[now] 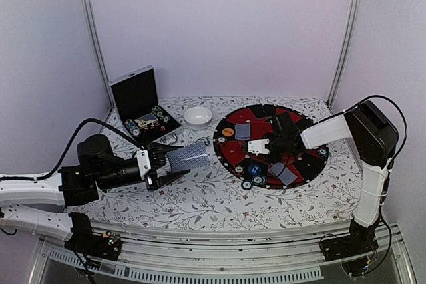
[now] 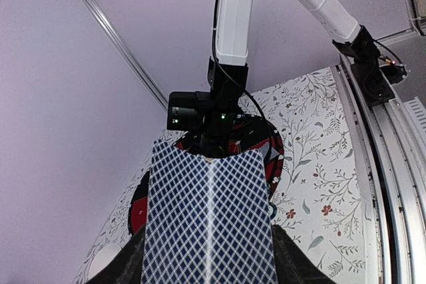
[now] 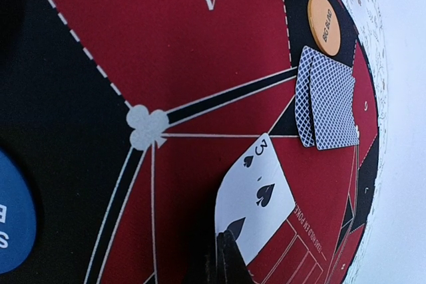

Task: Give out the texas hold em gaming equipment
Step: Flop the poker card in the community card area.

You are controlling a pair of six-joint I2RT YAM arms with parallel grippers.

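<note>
Over the round mat [image 1: 306, 167], my right end effector [image 3: 226, 257] is clenched on the three of spades [image 3: 256, 194]; the deck [image 1: 188, 158], gripped by my left end effector [image 1: 166, 166], lies well left above the bench [image 1: 200, 204], long axis pointing matward

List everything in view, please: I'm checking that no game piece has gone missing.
table: one, floral cloth, under everything
round mat: one, red and black, right half of the table
case: one, black with silver edges, open, far left
bowl: one, white, between case and mat
face-down cards: two small sets, blue-patterned backs, far-left and near parts of the mat
3 of spades: one, face up, mid-mat
orange disc: one, orange, mat's left edge
blue disc: one, blue, mat's near edge
chips: several, mixed colours, mat's near edge; more in the case
deck: one, blue-patterned backs, gripped above the table's left side
left hand: one, black, gripping the deck
right hand: one, black, over mid-mat, grip unclear
</note>
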